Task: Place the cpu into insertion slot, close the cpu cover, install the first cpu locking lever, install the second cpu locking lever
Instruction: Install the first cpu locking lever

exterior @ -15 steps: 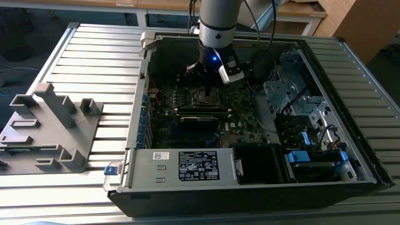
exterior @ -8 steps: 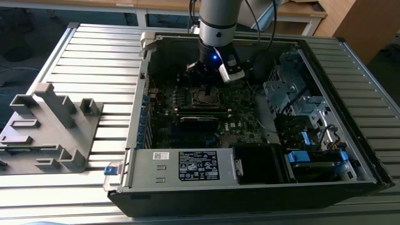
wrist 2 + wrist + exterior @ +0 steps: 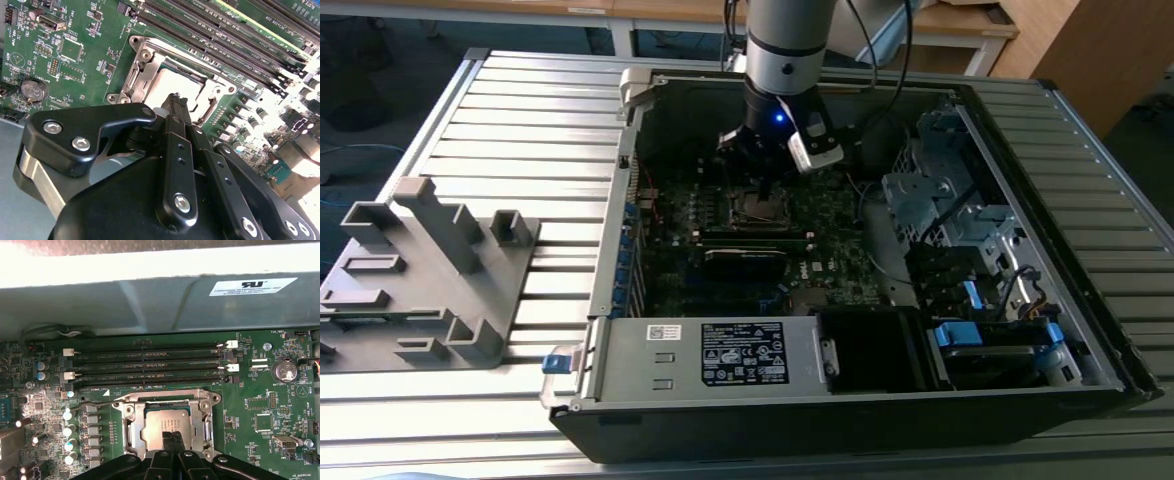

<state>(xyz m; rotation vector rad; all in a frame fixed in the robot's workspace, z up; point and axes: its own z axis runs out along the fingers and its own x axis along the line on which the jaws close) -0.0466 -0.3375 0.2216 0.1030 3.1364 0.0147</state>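
Scene: open black desktop computer case [image 3: 1107, 370] lying on its side, green motherboard [image 3: 260, 405] inside, with the silvery CPU socket as the reference spot for everything below.

CPU: small flat square chip with a dull grey metal top [image 3: 165, 419], seated flat inside the socket; also visible in the second wrist view [image 3: 175, 80].

Cover: thin silvery metal frame with an open window [image 3: 132, 427], lying down flat on the socket around the chip, so looks closed.

Gripper: black two-finger gripper [image 3: 172, 436] directly above the socket, tips right over the chip's top. Fingers [image 3: 166, 442] pressed together side by side, nothing pinched between them. Can't tell whether the tips actually touch the metal or just hang over it.

Levers: thin wire arm [image 3: 97, 402] sticking out just beside the socket; can't tell if latched.

Neighbours: row of long black memory slots [image 3: 150, 365] just beside the socket, round silver coin battery [image 3: 284, 371] well apart from it.

Handling, my guess: chip light and rigid, smooth and slippery on top, fragile contacts underneath, so edges only and no sliding about in the socket. Cover stiff but thin and springy, best pushed on the frame's solid rim and never through the window. Wire levers probably springy too, best hooked near the free end.
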